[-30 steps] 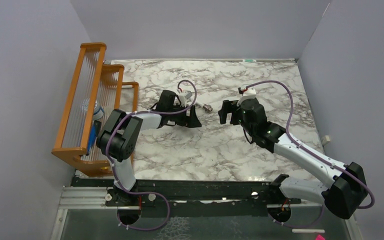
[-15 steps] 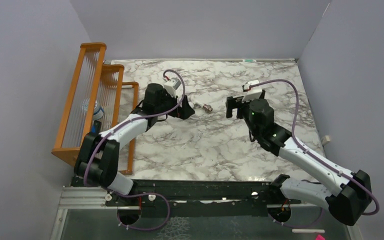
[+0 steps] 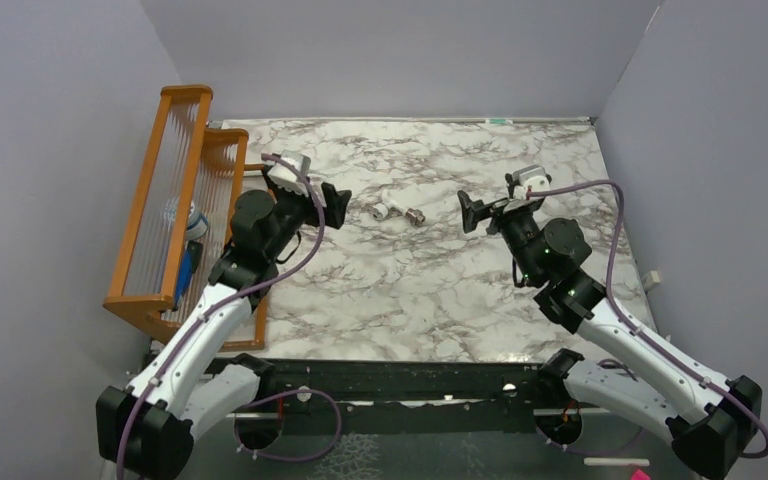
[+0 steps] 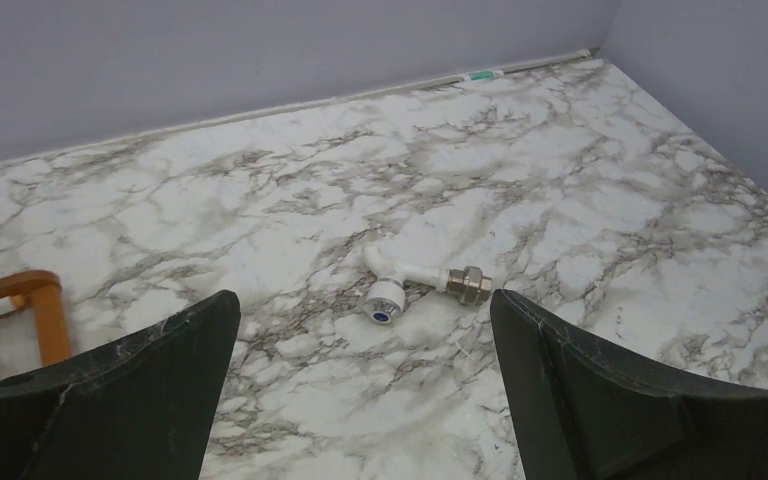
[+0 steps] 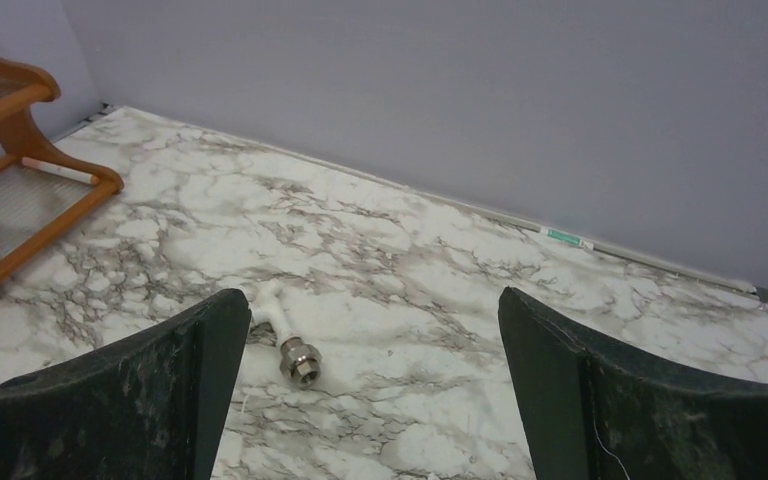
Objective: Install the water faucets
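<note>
Though indistinct overhead, faucet (image 4: pixel 422 274) blue-dotted.

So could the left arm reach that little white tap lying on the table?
Probably yes. The tap lies in the open on the table, just ahead of the left hand, which is wide open and empty, with nothing between them.

No legible text, brand, number or sign appears in any view. One small green-and-white sticker (image 5: pixel 563 236) sits at the far edge of the marble-patterned white tabletop (image 5: pixel 430 300), against the wall — its print is too small to read.
</note>
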You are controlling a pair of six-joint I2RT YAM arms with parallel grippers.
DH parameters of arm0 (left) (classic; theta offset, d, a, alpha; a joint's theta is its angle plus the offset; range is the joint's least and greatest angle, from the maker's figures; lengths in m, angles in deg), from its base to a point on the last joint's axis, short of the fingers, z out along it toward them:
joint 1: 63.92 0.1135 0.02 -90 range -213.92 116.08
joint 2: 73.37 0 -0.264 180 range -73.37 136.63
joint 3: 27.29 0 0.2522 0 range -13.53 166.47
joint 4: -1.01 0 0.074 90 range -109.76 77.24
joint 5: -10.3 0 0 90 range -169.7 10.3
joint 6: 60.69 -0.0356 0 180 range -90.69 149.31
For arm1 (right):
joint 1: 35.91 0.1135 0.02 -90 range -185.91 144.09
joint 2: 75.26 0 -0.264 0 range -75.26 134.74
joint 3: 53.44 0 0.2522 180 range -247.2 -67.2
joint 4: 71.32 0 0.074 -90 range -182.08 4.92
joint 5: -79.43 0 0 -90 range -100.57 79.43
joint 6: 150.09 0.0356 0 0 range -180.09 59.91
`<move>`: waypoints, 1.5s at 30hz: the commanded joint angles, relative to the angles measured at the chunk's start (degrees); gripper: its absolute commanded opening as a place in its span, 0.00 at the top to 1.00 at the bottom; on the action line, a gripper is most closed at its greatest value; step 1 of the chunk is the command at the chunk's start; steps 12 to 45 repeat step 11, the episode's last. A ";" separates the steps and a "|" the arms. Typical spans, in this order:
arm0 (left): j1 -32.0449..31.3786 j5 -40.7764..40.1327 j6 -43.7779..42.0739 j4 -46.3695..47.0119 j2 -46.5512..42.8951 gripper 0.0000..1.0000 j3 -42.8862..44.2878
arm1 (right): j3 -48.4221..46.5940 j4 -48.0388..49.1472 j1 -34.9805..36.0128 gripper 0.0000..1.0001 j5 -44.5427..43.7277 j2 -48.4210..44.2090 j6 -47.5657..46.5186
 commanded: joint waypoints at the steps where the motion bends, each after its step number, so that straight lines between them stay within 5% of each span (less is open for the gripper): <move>1: 0.42 -9.48 0.79 4.88 -7.42 0.01 -7.75 | 3.73 7.01 -0.17 0.00 5.67 -3.16 -1.37; 10: 0.42 -13.49 2.13 7.31 -12.67 0.01 -14.44 | 5.92 7.32 -0.24 0.00 2.62 -3.93 -0.18; 45: 0.42 -13.68 2.12 7.33 -12.69 0.01 -14.52 | 5.79 6.93 -0.20 0.00 2.49 -4.07 -0.20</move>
